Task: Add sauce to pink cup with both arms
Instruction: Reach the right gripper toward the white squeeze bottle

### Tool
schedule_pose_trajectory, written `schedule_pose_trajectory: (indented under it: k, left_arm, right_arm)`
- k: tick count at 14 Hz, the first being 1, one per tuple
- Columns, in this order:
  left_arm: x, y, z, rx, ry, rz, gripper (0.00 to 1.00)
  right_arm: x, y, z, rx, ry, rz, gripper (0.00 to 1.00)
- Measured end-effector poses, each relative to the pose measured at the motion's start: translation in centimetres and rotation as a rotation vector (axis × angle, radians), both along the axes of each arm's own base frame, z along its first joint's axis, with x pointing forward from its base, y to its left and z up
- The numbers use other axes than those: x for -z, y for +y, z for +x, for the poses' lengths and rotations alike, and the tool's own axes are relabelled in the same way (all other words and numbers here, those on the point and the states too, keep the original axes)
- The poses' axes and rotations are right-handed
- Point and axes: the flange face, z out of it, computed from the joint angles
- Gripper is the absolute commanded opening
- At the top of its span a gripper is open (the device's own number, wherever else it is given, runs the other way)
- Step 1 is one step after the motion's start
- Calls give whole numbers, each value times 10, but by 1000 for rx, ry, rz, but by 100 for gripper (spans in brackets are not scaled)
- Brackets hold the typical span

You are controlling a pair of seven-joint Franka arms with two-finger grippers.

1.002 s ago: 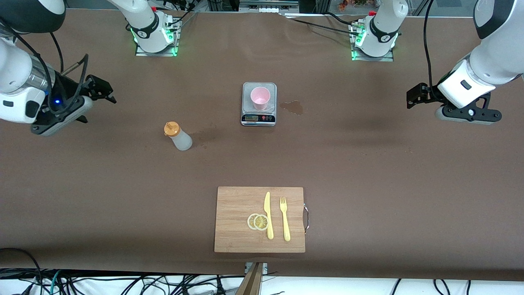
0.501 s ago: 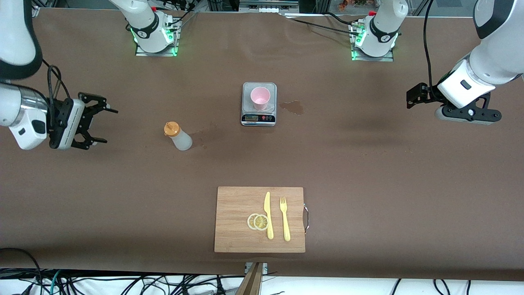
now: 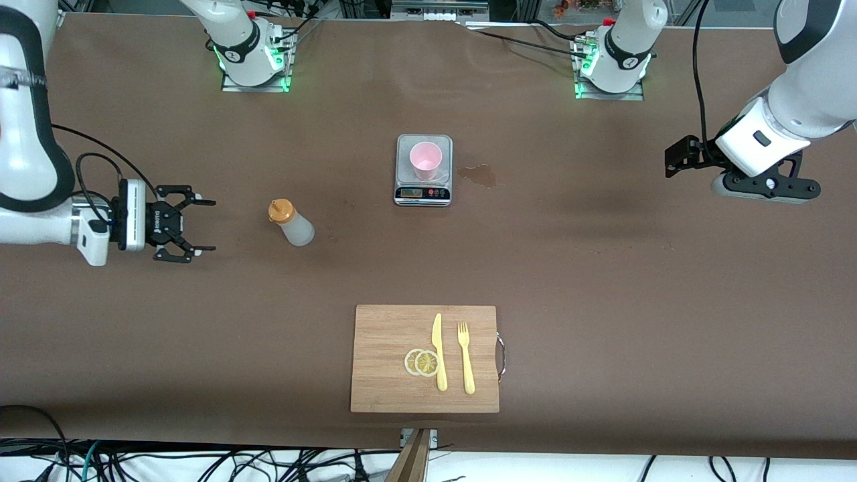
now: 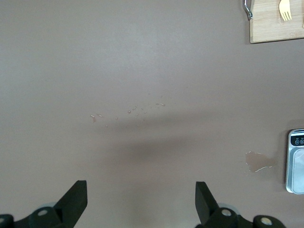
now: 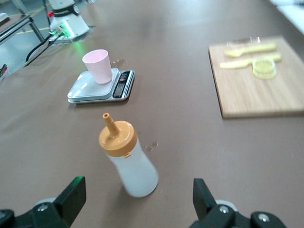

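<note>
Front view: right gripper, fingers apart, is facing the upright frosted squeeze bottle with orange cap; left gripper, also apart, is waiting.

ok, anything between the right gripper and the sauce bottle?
Nothing. In the front view only bare table separates the open right gripper from the sauce bottle. The right wrist view agrees: the bottle stands ahead of the open fingers, path unobstructed.

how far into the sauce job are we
Nothing is done: the pink cup sits on the scale and the sauce bottle stands capped on the table. In hand: the right hand, open, is level with the bottle. The left hand waits, open. Gripping and squeezing remain.
</note>
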Motion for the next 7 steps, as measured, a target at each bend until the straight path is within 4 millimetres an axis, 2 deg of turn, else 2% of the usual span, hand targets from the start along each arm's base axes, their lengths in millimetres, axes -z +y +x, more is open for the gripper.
schedule_pose_trajectory:
  k: [3,7]
  left_arm:
    - [0,0,0,0,0,0,100]
    - [0,0,0,0,-1,0,100]
  right_arm:
    - [45,-3,-14,-68,-13,160,100]
    - [107,1,-50,-97,-14,326,100]
